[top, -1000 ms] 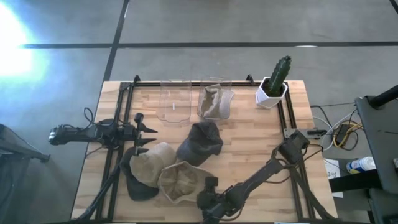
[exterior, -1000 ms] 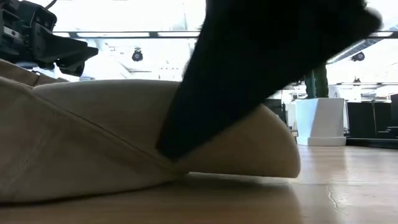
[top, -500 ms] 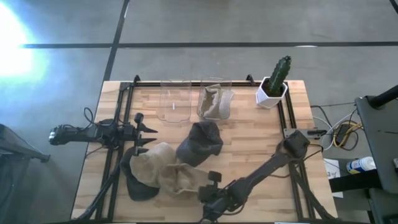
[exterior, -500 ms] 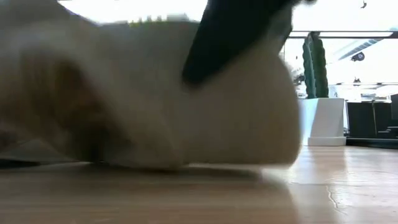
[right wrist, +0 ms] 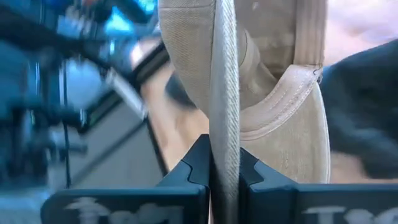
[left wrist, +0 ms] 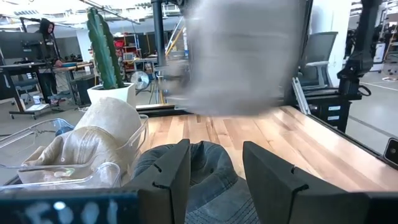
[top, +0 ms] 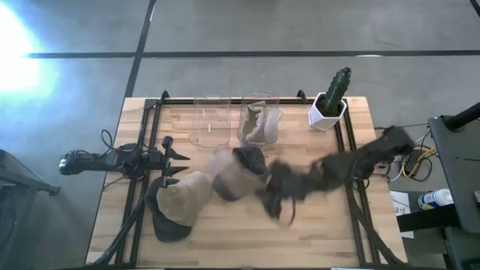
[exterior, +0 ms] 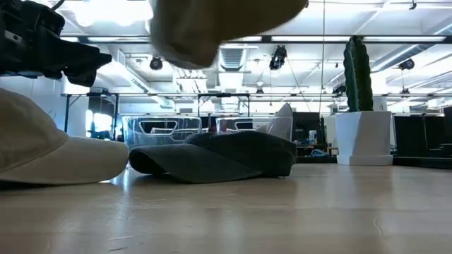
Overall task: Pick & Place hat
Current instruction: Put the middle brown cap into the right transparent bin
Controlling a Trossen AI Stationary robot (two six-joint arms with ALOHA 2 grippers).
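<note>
A tan hat hangs in the air above the table's middle, with my right gripper shut on it; in the low view this tan hat shows at the top, clear of the wood. A dark grey hat lies on the table under and behind it. A second tan hat rests on another dark hat at the near left. My left gripper waits open at the left, its fingers pointing at the dark grey hat. My right gripper pinches a thin stitched edge of the tan hat between its two fingers. The edge runs straight out between the fingers, and the hat's inside opens beyond it. The hat is lifted clear of the table.
Two clear bins stand at the far middle: one holds nothing, the other holds a tan hat. A potted cactus stands at the far right. Black rails run along the table's left and right sides.
My right gripper has shut on the tan hat that lay upside down near the table's near edge. It has swung quickly up and toward the far edge, carrying the hat off the table to above the table's middle. The dark grey hat now shows uncovered in the low view.
</note>
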